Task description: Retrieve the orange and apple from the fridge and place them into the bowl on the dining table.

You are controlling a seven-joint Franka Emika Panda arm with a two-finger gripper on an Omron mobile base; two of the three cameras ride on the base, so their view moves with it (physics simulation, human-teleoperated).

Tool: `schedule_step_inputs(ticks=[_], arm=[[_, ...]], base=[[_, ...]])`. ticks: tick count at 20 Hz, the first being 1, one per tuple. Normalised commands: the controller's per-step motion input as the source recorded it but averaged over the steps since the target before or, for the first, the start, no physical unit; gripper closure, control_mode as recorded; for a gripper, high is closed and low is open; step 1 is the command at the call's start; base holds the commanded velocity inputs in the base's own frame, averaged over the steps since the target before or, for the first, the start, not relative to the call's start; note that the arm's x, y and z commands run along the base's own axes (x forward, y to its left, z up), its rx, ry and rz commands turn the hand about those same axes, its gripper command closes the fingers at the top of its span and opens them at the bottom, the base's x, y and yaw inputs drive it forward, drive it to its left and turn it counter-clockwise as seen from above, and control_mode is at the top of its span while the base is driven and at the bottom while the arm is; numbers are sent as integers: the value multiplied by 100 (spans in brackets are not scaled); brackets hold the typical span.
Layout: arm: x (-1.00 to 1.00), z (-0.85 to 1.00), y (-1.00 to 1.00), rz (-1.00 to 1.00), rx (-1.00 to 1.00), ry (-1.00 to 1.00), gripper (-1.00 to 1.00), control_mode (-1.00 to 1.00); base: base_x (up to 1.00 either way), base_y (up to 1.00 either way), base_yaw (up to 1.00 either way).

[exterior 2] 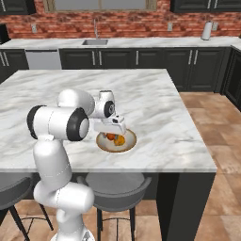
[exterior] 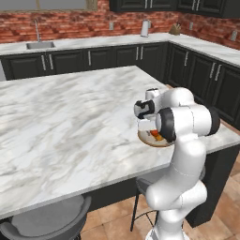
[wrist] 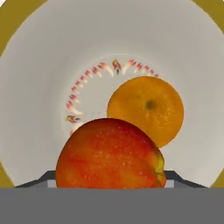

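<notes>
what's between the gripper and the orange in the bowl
The apple. In the hand view it sits right in front of the gripper, and the orange lies just past it, inside the bowl.

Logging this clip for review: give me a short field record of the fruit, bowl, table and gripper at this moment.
orange: lying in the bowl
apple: over the bowl, between the gripper's finger tips, beside the orange
bowl: on the dining table, near its front edge
dining table: marble top, stools below
gripper: over the bowl; grip on the apple unclear
</notes>
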Motion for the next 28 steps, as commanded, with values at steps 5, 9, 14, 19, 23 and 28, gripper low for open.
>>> schedule_step_inputs(ticks=[5,9,14,19,23,28], arm=[[-53,37,-75,-6,8,0,-100,-100],[-6,86,-19,0,1,-5,-100,-100],[-18,99,0,1,-1,-16,-100,-100],[-97,58,3,11,-5,-29,-100,-100],[-100,14,0,24,-3,-26,-100,-100],[-100,5,0,34,0,-19,-100,-100]], base=[[0,0,0],[0,0,0],[0,0,0],[0,0,0],[0,0,0],[0,0,0]])
